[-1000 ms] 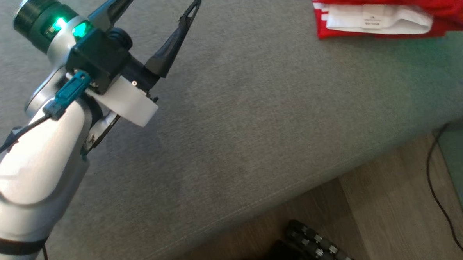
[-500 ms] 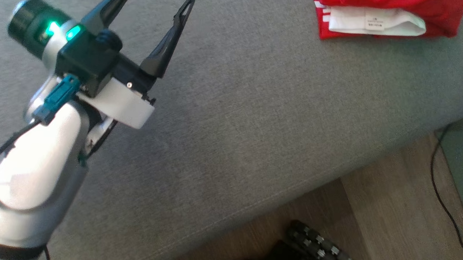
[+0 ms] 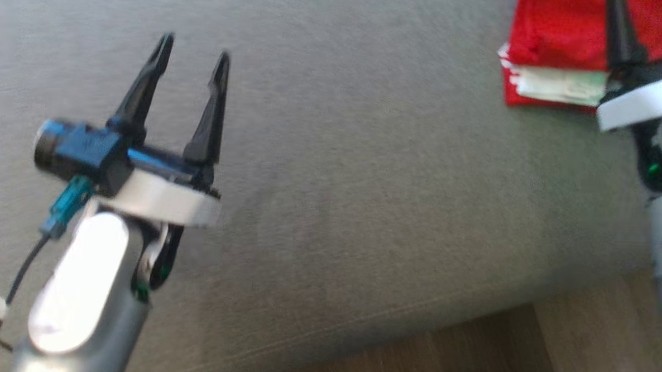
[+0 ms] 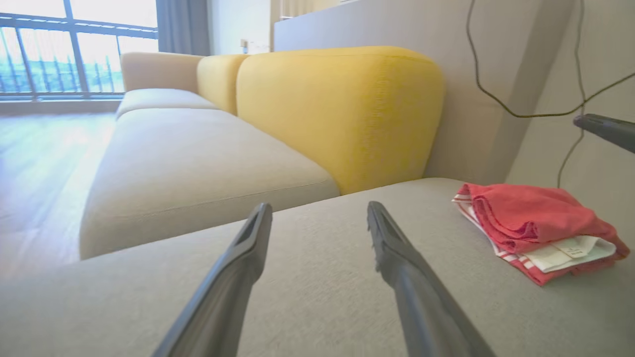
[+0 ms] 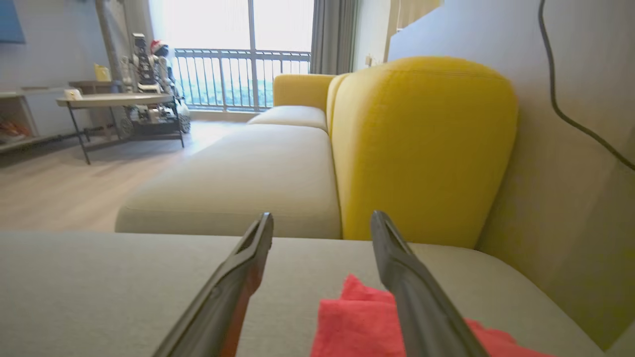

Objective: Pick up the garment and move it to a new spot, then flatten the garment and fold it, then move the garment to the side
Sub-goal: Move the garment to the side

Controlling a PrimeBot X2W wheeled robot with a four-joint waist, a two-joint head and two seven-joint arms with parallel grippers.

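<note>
Letting go seemed to be the news: the right gripper (image 5: 321, 223), pinched shut a second before, now stood with its fingers spread wide above the folded red-and-white garment (image 4: 536, 225), which lay near the far right corner of the grey seat cushion (image 3: 366, 154). Blur in the head view left it unclear whether a finger touched the cloth. The left gripper (image 3: 193, 57) hung spread and empty over the cushion's left part, well apart. Folded and set aside, the garment probably needed only the arms' retreat.
</note>
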